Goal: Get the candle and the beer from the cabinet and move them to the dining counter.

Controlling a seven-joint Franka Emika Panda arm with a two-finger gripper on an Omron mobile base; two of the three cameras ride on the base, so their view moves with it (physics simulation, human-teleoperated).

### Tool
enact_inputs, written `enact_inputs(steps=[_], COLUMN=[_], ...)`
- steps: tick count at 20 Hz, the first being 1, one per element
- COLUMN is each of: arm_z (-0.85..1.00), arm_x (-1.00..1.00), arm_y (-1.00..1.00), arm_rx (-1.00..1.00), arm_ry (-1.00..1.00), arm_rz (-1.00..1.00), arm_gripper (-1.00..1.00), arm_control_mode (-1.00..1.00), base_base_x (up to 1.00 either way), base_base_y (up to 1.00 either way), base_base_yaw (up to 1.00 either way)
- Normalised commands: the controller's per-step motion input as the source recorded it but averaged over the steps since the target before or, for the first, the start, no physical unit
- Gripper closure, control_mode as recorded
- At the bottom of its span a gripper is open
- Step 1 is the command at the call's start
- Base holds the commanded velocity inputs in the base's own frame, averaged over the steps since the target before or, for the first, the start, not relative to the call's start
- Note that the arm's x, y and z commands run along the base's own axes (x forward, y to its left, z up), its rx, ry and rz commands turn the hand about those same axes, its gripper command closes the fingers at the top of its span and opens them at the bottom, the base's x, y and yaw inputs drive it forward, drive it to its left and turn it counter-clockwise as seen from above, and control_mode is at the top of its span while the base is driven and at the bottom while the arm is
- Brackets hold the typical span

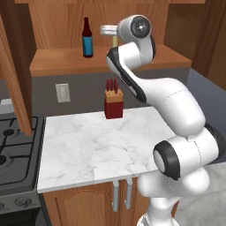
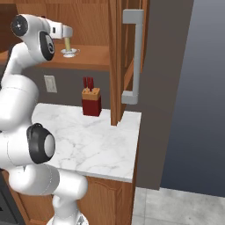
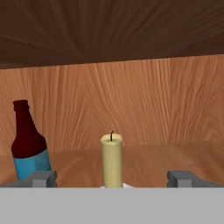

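The gripper (image 3: pixel 112 178) is inside the open cabinet (image 1: pixel 53 62), with its jaws spread wide still short of the candle (image 3: pixel 112 160) and not yet closing on it. The candle stands upright on the cabinet shelf, on a small pale base, and the beer (image 1: pixel 87 39) stands near it on the same shelf, apart from it and to its left in the hand view. I think the risk here is a push: if the hand goes forward too far or a little off centre, one finger can hit the candle and tip it over, because it is narrow and light-looking. If the hand drifts toward the bottle, that one could also be knocked, and it may roll off the shelf. Under the cabinet is a small marble worktop (image 1: pixel 97 145) with a red knife block (image 1: pixel 113 104) against the grey wall, where a white outlet (image 1: pixel 63 92) sits. A black stove (image 1: pixel 15 150) joins the worktop on one side, and the cabinet door (image 2: pixel 127 57) hangs open with its long silver handle (image 2: pixel 134 57).
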Motion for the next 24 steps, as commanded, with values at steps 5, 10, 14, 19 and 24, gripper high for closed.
enact_inputs(steps=[5, 10, 14, 19, 24], arm_z=[-0.02, -0.09, -0.09, -0.03, 0.0], arm_x=[0.0, 0.0, 0.0, 0.01, 0.15], arm_y=[0.0, 0.0, 0.0, -0.08, -0.08], arm_rx=[0.0, 0.0, 0.0, 0.0, 0.0], arm_ry=[-0.17, -0.08, -0.02, 0.0, 0.02], arm_rz=[0.05, 0.04, 0.03, 0.01, 0.0], arm_gripper=[-1.0, -1.0, -1.0, -1.0, -1.0], arm_control_mode=[-1.0, -1.0, -1.0, -1.0, -1.0], base_base_x=[0.0, 0.0, 0.0, 0.0, 0.0], base_base_y=[0.0, 0.0, 0.0, 0.0, 0.0], base_base_yaw=[0.0, 0.0, 0.0, 0.0, 0.0])
